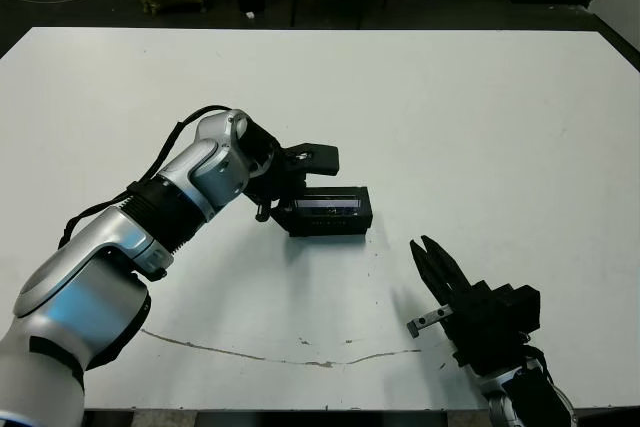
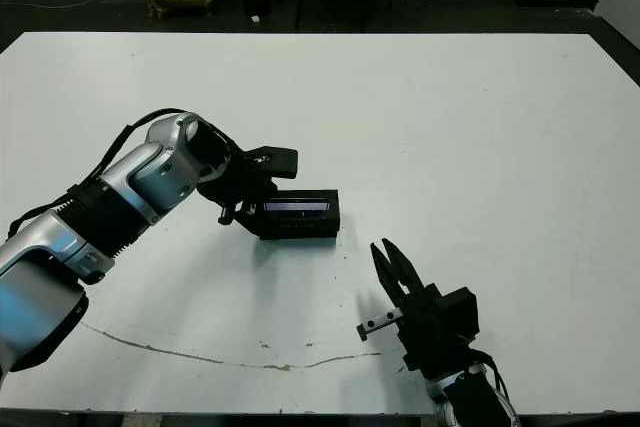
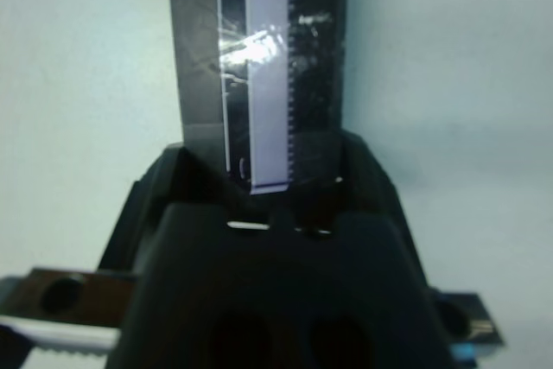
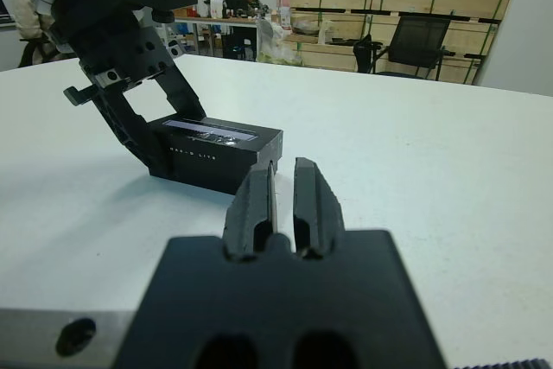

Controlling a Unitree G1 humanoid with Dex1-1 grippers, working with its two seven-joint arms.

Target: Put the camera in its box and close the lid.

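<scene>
My left hand (image 1: 283, 197) clamps one end of the box (image 1: 332, 210), which sits flat on the white bench (image 1: 480, 127) near its middle. To the right, nearer me, my right hand (image 1: 432, 259) hovers apart from it, fingers slightly apart, holding nothing.

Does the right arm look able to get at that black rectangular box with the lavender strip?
Probably yes: bare white table lies between the right gripper and the box, though the left gripper already straddles its far end.
</scene>
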